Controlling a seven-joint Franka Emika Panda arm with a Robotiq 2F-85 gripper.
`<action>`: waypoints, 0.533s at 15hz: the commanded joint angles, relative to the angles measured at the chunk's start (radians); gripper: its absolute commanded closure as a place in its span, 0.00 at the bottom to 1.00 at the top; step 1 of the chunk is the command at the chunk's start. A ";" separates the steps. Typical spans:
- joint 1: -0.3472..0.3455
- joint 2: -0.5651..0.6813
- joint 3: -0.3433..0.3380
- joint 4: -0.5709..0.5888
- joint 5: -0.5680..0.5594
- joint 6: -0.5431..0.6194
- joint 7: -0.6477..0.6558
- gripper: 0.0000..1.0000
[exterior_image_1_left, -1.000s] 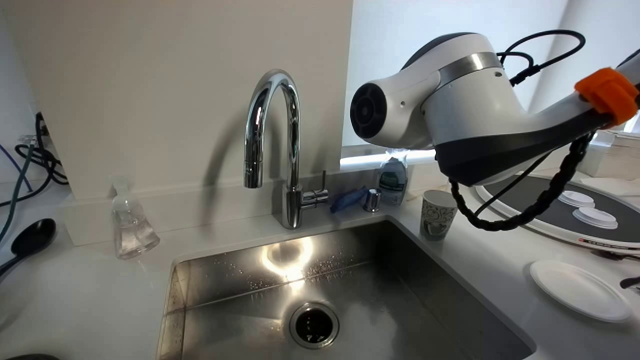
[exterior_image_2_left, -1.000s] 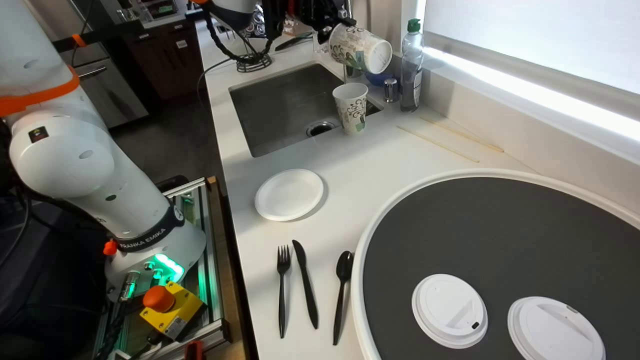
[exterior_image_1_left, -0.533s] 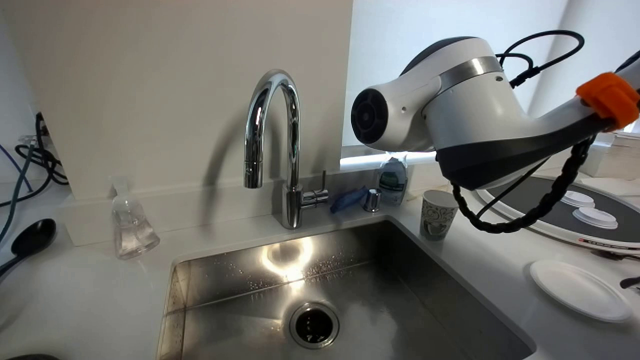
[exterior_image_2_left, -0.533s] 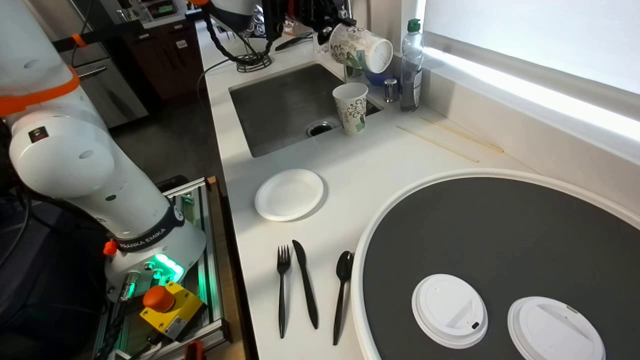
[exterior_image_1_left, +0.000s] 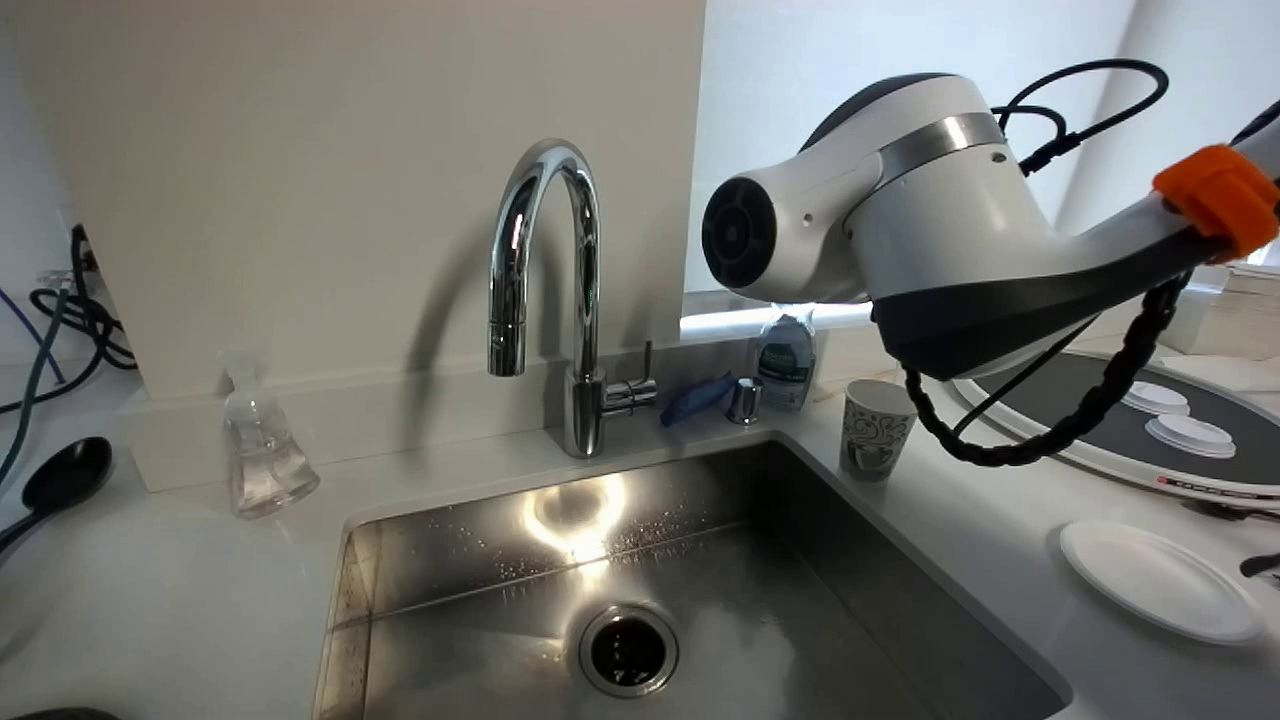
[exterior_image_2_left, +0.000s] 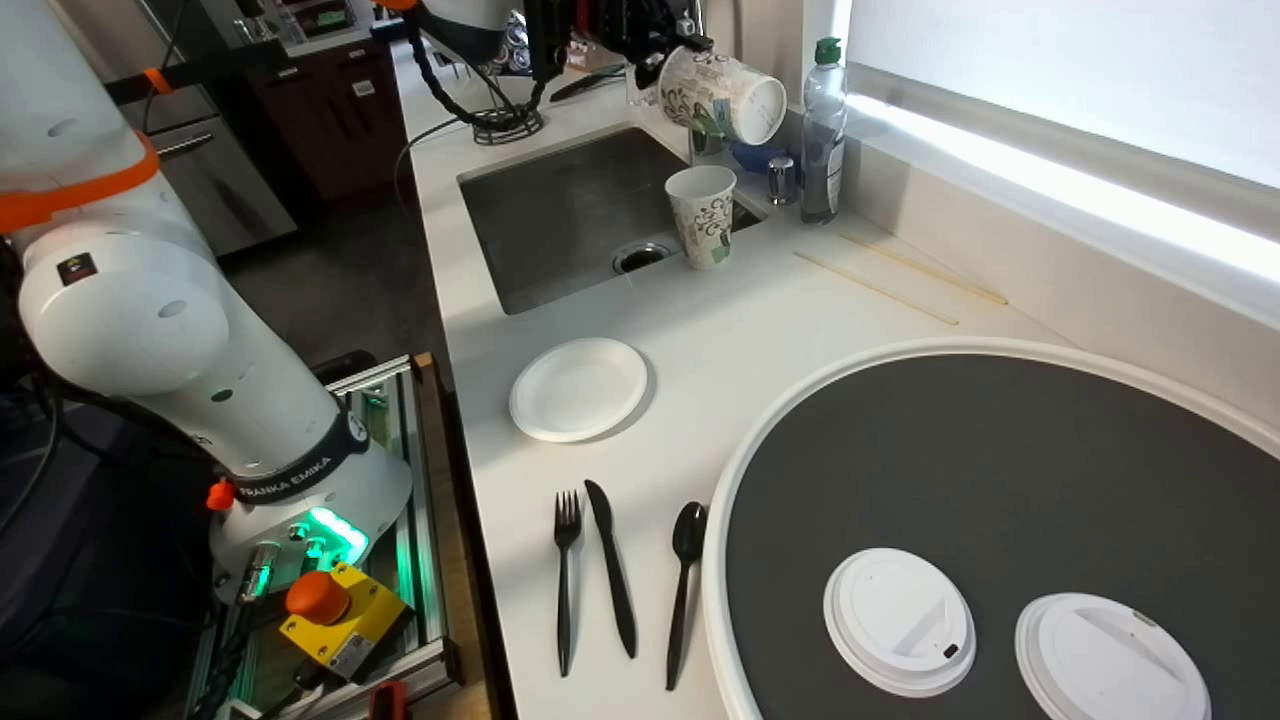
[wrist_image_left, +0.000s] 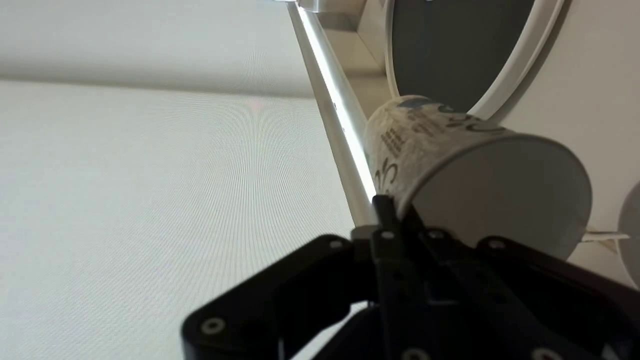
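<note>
Patterned paper cup aloft and tipped on its side at the sink end of the table, rim clamped in the tool.
The tool's fingers are pinched together on the rim, apparently one inside and one outside, with the cup's base pointing away. As I judge it, grasp and lift are done, while the cup is neither set down nor let go. Near it but apart, a standing cup is upright beside the sink, and the soap bottle is close by; farther out lie the plate and two white lids. Compared with a second ago, the arm sits slightly lower in an exterior view; the cup's tilt looks the same, and the things on the table have not shifted.
</note>
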 joint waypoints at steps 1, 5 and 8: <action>0.005 0.012 0.006 0.007 0.007 -0.032 -0.012 0.99; 0.002 0.011 0.003 0.010 0.014 -0.031 -0.012 0.99; -0.002 0.010 0.002 0.014 0.027 -0.027 -0.011 0.99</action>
